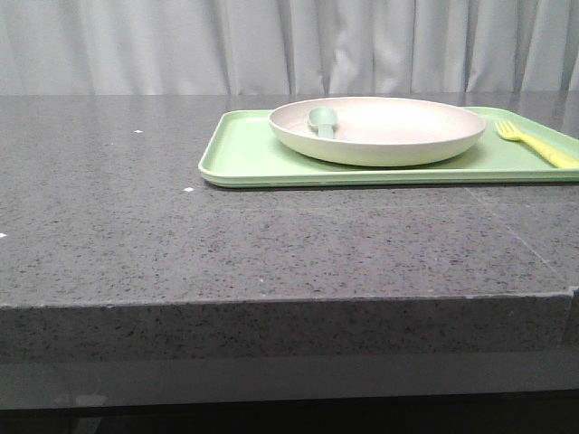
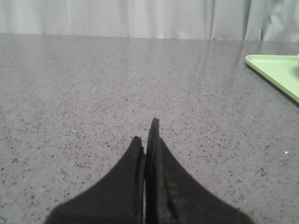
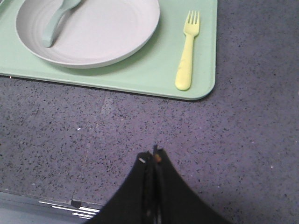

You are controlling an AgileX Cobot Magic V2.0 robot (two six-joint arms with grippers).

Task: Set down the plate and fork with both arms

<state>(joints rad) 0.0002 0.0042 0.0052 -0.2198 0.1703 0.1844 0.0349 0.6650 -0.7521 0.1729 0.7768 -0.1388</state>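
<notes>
The left gripper [image 2: 148, 140] hangs with its jaws pressed together over bare table [image 1: 136, 235], well apart from the green tray [image 1: 244, 154]; the plate [image 1: 389, 136] sits on that tray with a pale green spoon [image 1: 322, 119] inside, which could slide out if the plate tips when lifted. Right of the plate, also on the tray, lies the fork [image 1: 534, 145], flat and thin enough to slip from a pinch, and the right gripper [image 3: 154, 156] is likewise closed and empty, near the tray's edge.

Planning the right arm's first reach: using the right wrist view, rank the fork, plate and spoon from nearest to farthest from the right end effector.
From the right end effector:
1. Fork: on the tray's bare end, handle end nearest.
2. Plate: on the tray, beside the fork.
3. Spoon: lying inside the plate, on its far side from the fork.
</notes>
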